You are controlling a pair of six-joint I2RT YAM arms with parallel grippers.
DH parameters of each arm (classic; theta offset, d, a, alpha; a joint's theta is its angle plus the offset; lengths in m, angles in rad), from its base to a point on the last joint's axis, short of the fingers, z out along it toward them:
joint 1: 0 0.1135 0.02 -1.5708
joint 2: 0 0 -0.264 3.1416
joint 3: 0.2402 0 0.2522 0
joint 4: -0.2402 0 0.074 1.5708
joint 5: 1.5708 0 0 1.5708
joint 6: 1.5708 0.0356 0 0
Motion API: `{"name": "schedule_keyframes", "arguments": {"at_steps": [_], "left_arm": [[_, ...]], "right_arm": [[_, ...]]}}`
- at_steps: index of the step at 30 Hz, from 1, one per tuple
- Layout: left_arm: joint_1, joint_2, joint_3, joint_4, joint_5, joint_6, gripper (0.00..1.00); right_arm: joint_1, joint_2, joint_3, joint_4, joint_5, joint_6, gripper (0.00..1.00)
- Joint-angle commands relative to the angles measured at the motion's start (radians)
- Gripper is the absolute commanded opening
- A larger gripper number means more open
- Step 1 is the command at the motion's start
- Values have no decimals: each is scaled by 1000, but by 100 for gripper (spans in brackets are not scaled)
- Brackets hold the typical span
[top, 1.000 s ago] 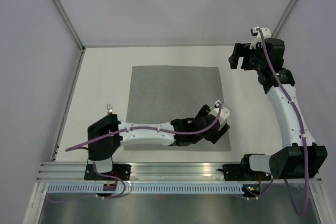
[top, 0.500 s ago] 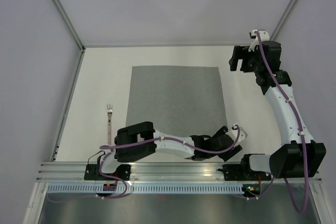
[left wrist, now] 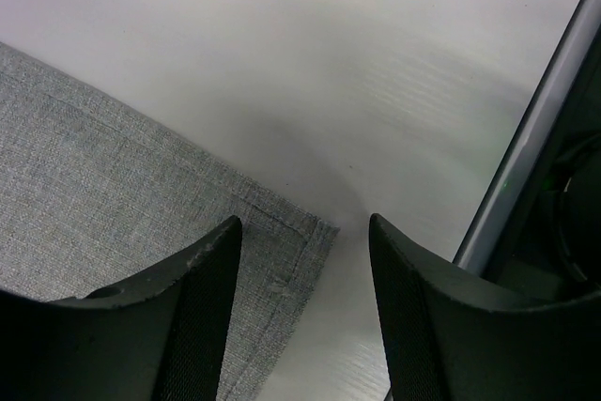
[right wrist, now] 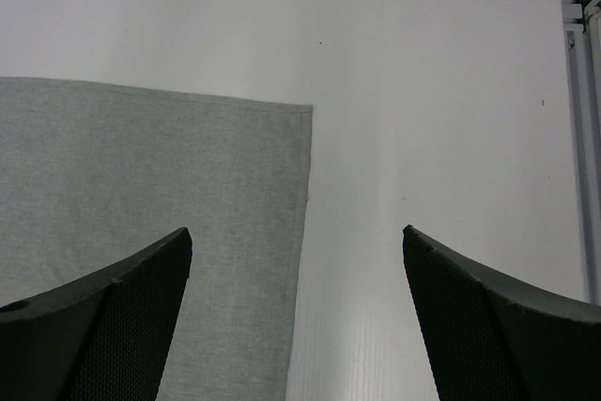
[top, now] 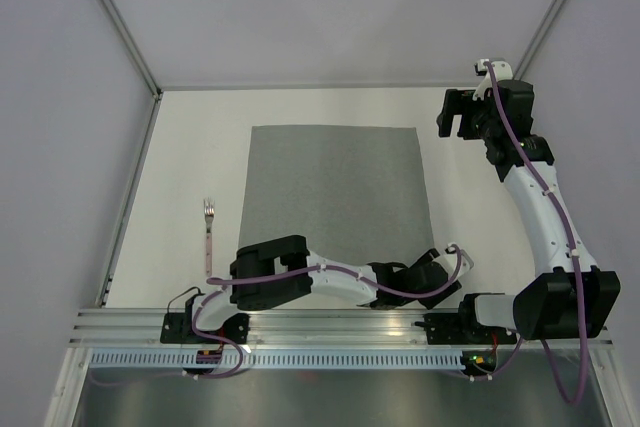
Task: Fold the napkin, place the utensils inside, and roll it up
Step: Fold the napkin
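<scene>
White table point(top: 190, 137) inside pale walls point(top: 60, 97), a ribbed aluminium rail point(top: 330, 332) along its near edge.

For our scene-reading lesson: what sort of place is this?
Likely a robot lab cell: a left arm and right arm bolted to an aluminium rail, plain white walls around the table, a grey napkin.

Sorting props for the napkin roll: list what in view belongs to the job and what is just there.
Job:
- napkin, spread flat
- fork, left of it, not touching

Not the job:
- table
- metal rail at the near edge
- walls
</scene>
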Motion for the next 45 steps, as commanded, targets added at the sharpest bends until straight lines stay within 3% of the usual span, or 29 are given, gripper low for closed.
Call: {"name": "schedule_keyframes", "arguments": {"at_steps": [1, 4, 7, 11, 16, 21, 30, 38, 45], "left_arm": [[-7, 11, 14, 43, -17, 14, 61], [-7, 11, 2, 41, -23, 13, 61], [-7, 22, 4, 36, -26, 10, 52], [-7, 31, 8, 35, -25, 5, 32], [-5, 11, 19, 32, -28, 14, 21], [1, -25, 33, 30, -2, 22, 2], [103, -179, -30, 53, 144, -81, 2], [340, -298, -143, 98, 374, -269, 2], [522, -360, -182, 49, 426, -325, 2]], "right_arm": [[-1, -6, -6, 8, 38, 2, 98], [-1, -4, -6, 7, 43, 2, 98], [0, -7, -6, 5, 41, 0, 98], [0, -10, -11, 8, 44, 2, 98], [0, -12, -11, 8, 43, 0, 98], [-1, -12, -11, 7, 43, -1, 98], [-1, -13, -12, 5, 41, -1, 98], [0, -7, -9, 2, 30, 3, 98], [0, 13, -2, -19, -34, 10, 97]]}}
